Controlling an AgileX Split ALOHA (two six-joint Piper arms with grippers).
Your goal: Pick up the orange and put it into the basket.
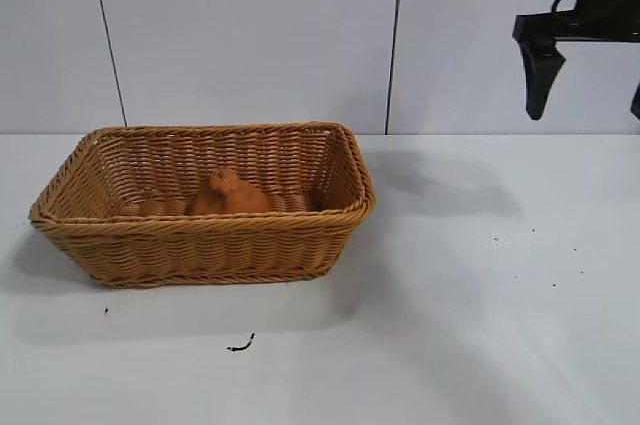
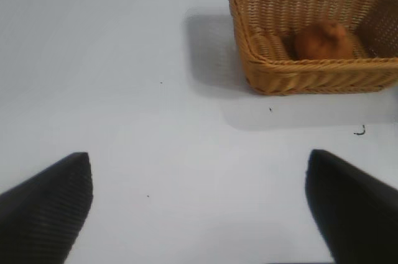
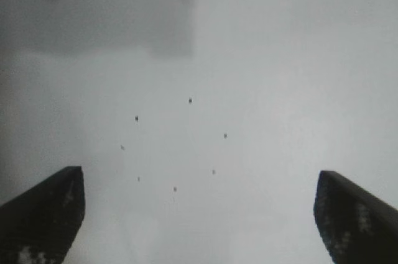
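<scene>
Wicker basket (image 1: 205, 235) sits on the white table (image 1: 480, 325), toward the left side in the exterior view, upright, braided rim intact. Orange (image 1: 226, 195) lies inside it on the basket floor, near the middle, knobbed top pointing up — touching nothing but the weave as far as can be seen.

Right gripper (image 1: 590, 85) hangs high over the table's right side, well apart from the basket, fingers pointing down. Its jaws are spread wide and hold nothing; right wrist view shows only bare table with a scatter of dark specks (image 3: 180, 146) between the two fingertips (image 3: 43, 214).

Left gripper (image 2: 199, 208) is out of the exterior view; its wrist view shows both fingertips (image 2: 50, 202) wide apart, nothing between them, hovering over bare table. Basket with orange (image 2: 323, 40) shows farther off in that view, well clear of the fingers.

Small dark squiggle mark (image 1: 240, 345) on the table just in front of the basket.
</scene>
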